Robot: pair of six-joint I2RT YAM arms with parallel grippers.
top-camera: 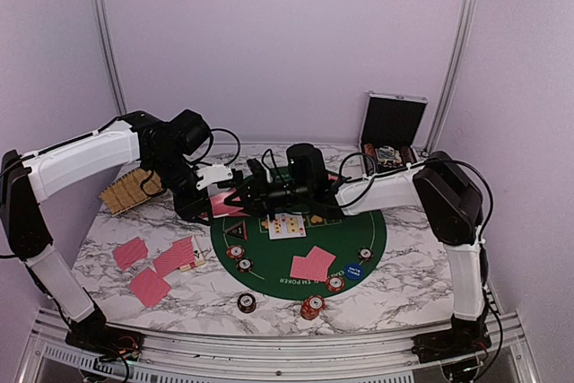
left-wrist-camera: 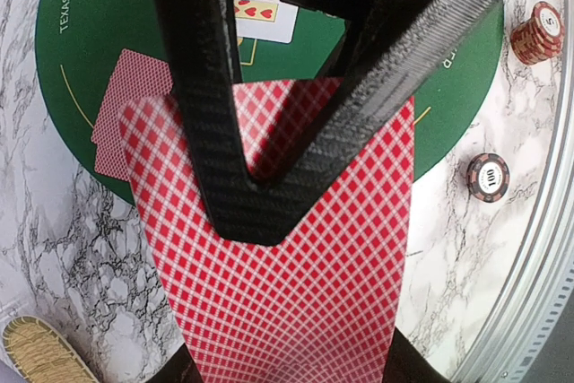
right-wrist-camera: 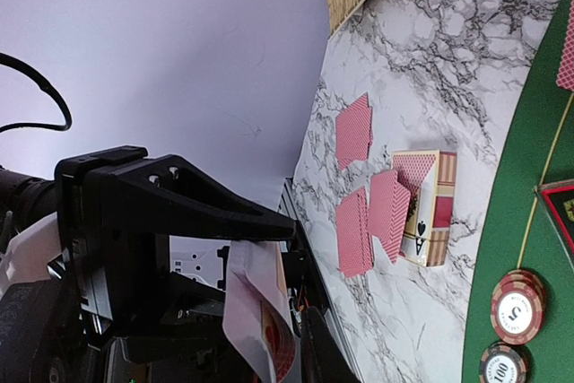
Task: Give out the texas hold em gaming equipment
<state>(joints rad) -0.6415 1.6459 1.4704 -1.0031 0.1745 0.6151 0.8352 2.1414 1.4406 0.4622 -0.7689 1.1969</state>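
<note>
The left gripper, at the middle of the top view, is pinching one red-backed playing card in its jaws above the upper left rim of the round green felt mat. The right gripper has its fingers on either side of the card's edge, with one black triangular finger showing in front of the card's back. Whether its jaws are wide or closed I cannot tell. More red-backed cards are lying on the white marble bench at lower left. Striped poker chips are sitting near the mat's lower edge.
</note>
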